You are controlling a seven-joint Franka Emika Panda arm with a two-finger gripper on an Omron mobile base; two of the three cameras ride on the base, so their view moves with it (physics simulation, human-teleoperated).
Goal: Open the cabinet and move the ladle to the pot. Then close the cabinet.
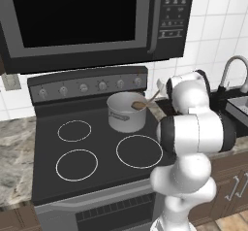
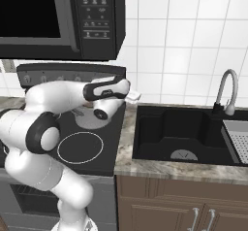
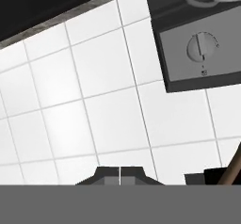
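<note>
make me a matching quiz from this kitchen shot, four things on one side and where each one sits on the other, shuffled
Things:
1. ladle
2. pot
3. faucet
4. microwave

Places:
A. above the stove
B. bowl end resting inside the pot
C. behind the sink
D. on the stove's back right burner

Pairs: 1-B, 2-D, 3-C, 4-A

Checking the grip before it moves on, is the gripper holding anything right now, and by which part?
Nothing is held. The fingers are shut together facing the white tiled wall; the brown ladle rests in the grey metal pot.
</note>
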